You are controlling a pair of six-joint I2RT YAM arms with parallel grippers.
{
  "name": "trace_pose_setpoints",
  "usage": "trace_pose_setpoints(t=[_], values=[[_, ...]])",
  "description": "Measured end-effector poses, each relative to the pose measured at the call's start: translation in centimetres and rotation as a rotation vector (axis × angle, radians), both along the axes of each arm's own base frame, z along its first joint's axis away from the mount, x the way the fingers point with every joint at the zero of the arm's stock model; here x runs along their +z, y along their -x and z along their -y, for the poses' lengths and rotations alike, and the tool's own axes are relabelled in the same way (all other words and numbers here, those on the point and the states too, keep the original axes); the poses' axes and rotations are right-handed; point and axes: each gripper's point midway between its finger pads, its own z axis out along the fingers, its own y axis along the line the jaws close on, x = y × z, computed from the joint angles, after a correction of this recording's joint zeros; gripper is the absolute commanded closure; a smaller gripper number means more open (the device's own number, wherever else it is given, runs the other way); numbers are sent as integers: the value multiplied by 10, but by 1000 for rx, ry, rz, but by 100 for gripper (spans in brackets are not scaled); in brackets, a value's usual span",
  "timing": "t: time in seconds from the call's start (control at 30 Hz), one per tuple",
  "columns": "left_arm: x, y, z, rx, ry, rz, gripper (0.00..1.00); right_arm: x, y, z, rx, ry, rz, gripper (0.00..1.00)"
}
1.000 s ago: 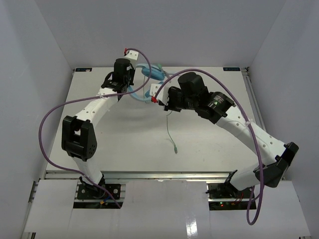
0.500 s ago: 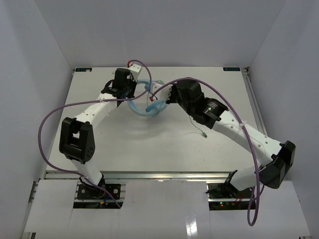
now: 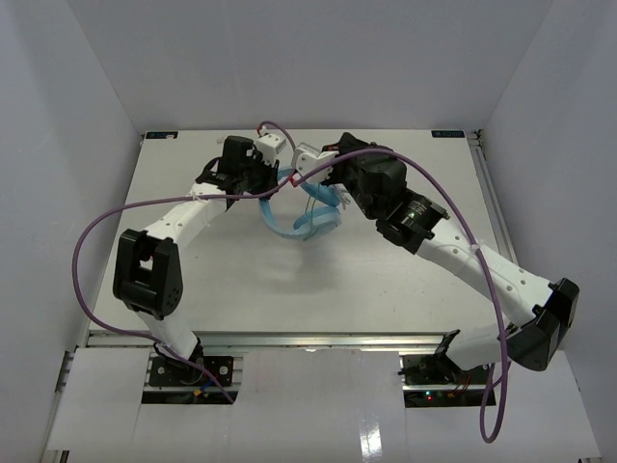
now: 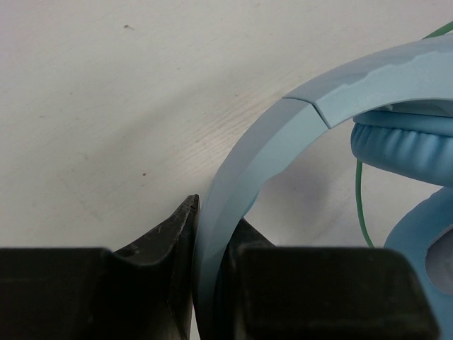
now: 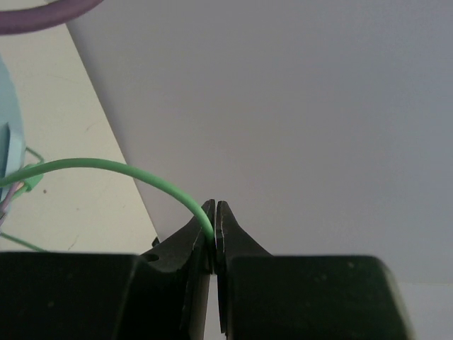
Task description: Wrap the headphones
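Desk [image 3: 386, 289]: white, both arms reach to its far middle, wrists close together.

Headphones [image 3: 304, 217]: between the two grippers at the far centre of the desk. They look tilted, and probably partly lifted, judging by the soft shadow under the band in the left wrist view.

Left gripper [image 4: 216, 234]: jaws narrow, clamped on the headband [image 4: 283, 134] from both sides. Looks like a firm anchor grip.

Ear cups: one padded cup [image 4: 403, 145] sits under the band's end. A second blue cup shows at the lower right edge of that view.

Right gripper [image 5: 214, 216]: jaws nearly closed, pinching the green cable [image 5: 127, 170] right at the tips. The cable arcs from there back toward the headphones.

Cable in the left wrist view [image 4: 362, 205]: one strand hangs down past the cup, loose and not lying against the band.

Progress, my read: both grips are set, one holding the band and one holding the cable, so the setup is done. A couple of thin green strands cross near the blue edge in the right wrist view, which could be an early turn; I can't tell or count. No tidy coil shows on the band or cups in any view. The plug end is not visible. Most of the winding and the tuck of the end look left to do.
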Motion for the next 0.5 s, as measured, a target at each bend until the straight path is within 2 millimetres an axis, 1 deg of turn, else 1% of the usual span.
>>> trace_pose_setpoints(t=[0.13,0.27,0.43,0.5], values=[[1,13,13,-89,42,-14,100,0,-10,-4,5,-3,20,84],[5,37,21,-166,82,-30,100,-9,-23,-1,9,-1,1,80],[26,54,32,-249,142,-9,100,-14,-32,1,42,-46,-35,80],[37,60,37,-276,162,5,100,-20,-35,-1,71,-81,-73,81]])
